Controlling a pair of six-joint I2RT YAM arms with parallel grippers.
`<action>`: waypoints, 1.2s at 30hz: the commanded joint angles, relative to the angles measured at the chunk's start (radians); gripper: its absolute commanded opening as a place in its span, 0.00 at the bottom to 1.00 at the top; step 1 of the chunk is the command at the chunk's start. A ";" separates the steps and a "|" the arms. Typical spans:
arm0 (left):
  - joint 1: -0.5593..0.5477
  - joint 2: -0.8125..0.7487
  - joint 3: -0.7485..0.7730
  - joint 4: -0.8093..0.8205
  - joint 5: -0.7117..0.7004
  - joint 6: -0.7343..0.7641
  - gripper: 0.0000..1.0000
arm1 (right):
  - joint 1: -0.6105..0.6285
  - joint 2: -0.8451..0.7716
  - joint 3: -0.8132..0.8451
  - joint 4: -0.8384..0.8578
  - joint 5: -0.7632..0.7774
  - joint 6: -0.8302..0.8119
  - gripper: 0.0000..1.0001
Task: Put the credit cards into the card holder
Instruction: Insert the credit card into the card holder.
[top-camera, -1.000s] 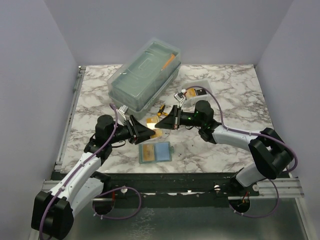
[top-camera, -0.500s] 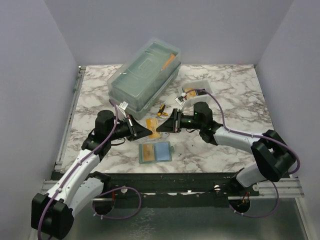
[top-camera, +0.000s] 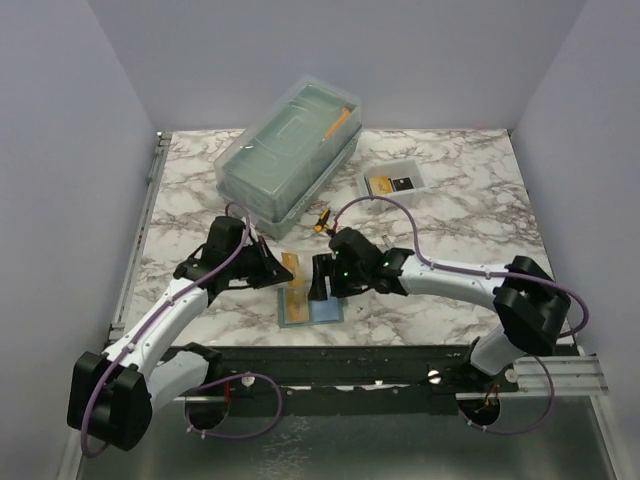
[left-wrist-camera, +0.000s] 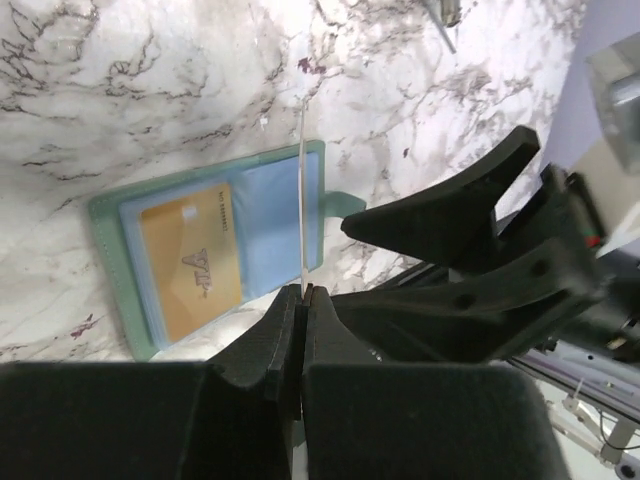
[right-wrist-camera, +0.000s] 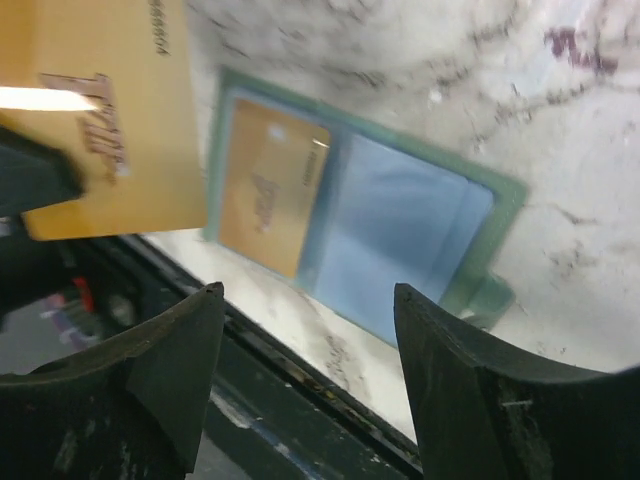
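left wrist view: my left gripper (left-wrist-camera: 302, 298) is clamped on a gold card (left-wrist-camera: 302, 200), held edge-on just above the open card holder (left-wrist-camera: 268, 215), where one pocket already carries a second gold card (left-wrist-camera: 190, 262). my right gripper (right-wrist-camera: 305, 300) hangs with jaws apart, holding nothing. i judge the held card and a black card (top-camera: 402, 183) in the white tray (top-camera: 365, 190) remain to be loaded.

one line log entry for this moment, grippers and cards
left gripper: shut on gold card | right gripper: open | card holder: lying open | second gold card: in its pocket
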 joint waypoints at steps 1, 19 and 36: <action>-0.065 0.033 -0.003 -0.028 -0.085 0.014 0.00 | 0.089 0.105 0.092 -0.320 0.348 -0.003 0.74; -0.203 0.047 -0.124 0.095 -0.116 -0.040 0.00 | 0.128 0.190 0.078 -0.349 0.509 0.037 0.67; -0.210 0.093 -0.213 0.263 -0.037 -0.071 0.00 | 0.022 0.143 -0.053 -0.285 0.477 0.002 0.60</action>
